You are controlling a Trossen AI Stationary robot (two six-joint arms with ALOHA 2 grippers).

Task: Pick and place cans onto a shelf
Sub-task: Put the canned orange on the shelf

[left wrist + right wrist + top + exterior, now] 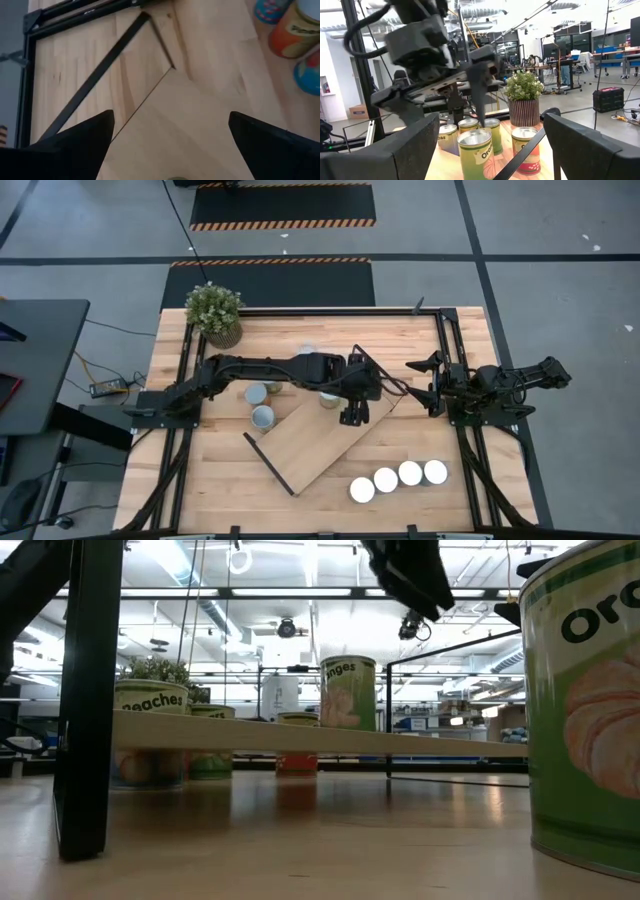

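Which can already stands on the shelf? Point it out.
The oranges can: it alone stands upright atop the shelf board; the other cans stand on the tabletop.

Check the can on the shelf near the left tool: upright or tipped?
Upright. The can stands on the shelf board with its label level, and its round top faces up.

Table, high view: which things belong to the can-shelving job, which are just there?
Job:
cans, row of four near the right front
cans by the left arm
can on the shelf
shelf

Just there:
potted plant
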